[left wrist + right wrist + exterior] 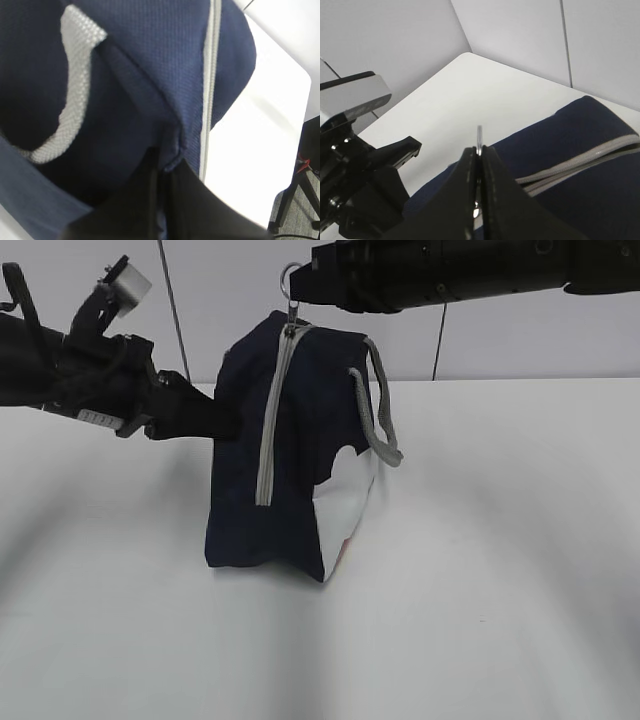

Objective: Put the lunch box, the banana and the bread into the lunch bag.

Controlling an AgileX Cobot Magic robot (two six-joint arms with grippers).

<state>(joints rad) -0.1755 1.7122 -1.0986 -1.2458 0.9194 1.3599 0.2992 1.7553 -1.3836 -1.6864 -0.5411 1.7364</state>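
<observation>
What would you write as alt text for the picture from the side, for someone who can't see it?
A navy lunch bag stands on a white table, zipper closed. The right gripper pinches the metal ring pull at the bag's top, while the left gripper presses against its left side. A grey handle hangs on the right.

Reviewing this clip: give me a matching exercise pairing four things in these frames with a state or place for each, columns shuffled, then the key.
Things
1. lunch bag
2. ring pull
3. left gripper
4. grey handle

States
A. pinched between the right gripper's closed fingers
B. clamped on a fold of the bag's navy side fabric
C. standing on the white table, zipper closed
D. hanging loose beside the white panel

Pairs: 1-C, 2-A, 3-B, 4-D
</observation>
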